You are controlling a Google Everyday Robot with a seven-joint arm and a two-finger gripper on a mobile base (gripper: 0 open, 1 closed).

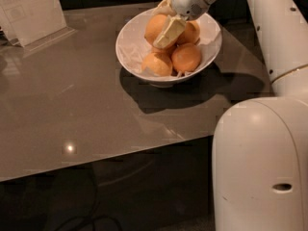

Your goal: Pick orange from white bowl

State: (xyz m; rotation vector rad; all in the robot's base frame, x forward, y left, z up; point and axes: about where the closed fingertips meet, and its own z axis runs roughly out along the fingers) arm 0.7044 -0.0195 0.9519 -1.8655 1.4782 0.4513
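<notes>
The white bowl point(131, 46) stands on the grey-brown table toward the back. It holds the large, light-orange orange point(153, 29) at its upper left. Three smaller, deeper-orange fruits lie beside and below it, one at the front right point(186, 57). My gripper point(162, 26) reaches down into the bowl from the upper right and is closed around the large orange. One cream finger point(169, 31) lies across the orange's front right side and the other sits at its back top. The orange rests among the other fruits.
A white sign card point(33, 8) stands at the table's back left. My white arm and body point(260, 167) fill the right side, in front of the table's front right. The table's front edge point(120, 153) runs across the lower middle.
</notes>
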